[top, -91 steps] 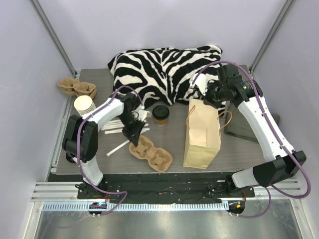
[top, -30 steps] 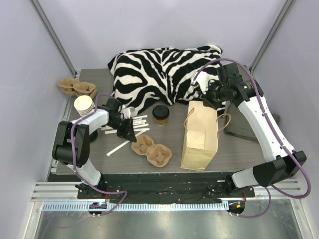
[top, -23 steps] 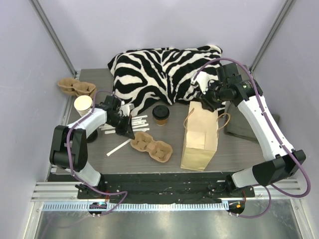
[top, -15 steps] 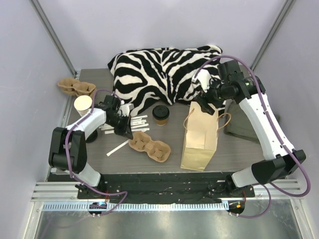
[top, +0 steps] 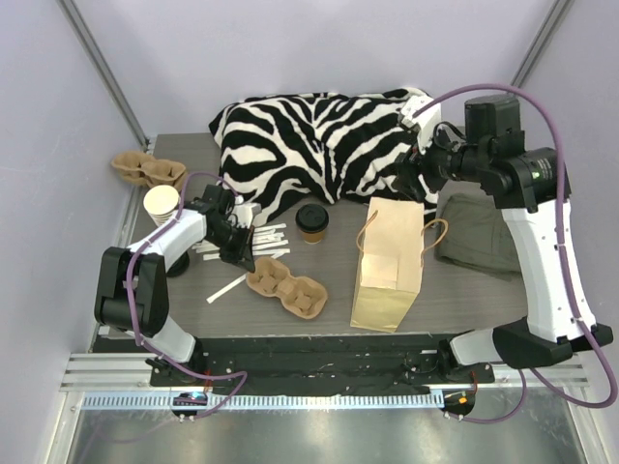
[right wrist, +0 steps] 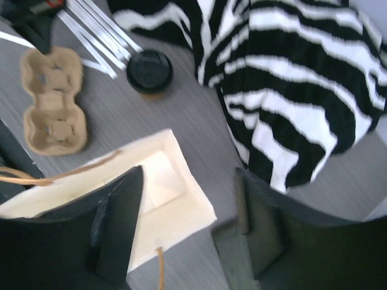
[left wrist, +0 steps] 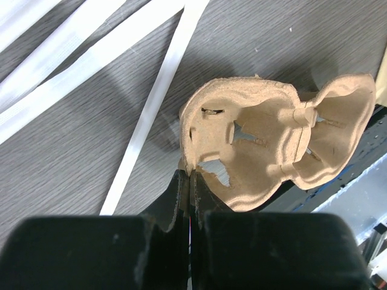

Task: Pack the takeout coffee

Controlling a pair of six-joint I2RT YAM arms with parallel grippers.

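The takeout coffee (top: pixel 311 221), a brown cup under a black lid (right wrist: pixel 149 70), stands in the middle of the table, with neither gripper touching it. A kraft paper bag (top: pixel 390 263) stands upright to its right, its mouth open (right wrist: pixel 158 179). My right gripper (top: pixel 413 176) hangs above the bag's far rim, open (right wrist: pixel 187 176), with nothing between its fingers. My left gripper (top: pixel 242 257) is shut (left wrist: pixel 188 173) on the left edge of a pulp two-cup carrier (left wrist: pixel 272 139), which lies left of the bag (top: pixel 283 287).
A zebra-print cloth (top: pixel 319 140) covers the back of the table. White paper-wrapped straws (top: pixel 263 235) lie by the left gripper. A stack of lidless cups (top: pixel 162 205) and a second carrier (top: pixel 147 169) sit at the left. A dark green cloth (top: pixel 479 235) lies right of the bag.
The right gripper has opened off the bag's rim and risen. The left gripper, still shut on the carrier, has drawn it slightly left.
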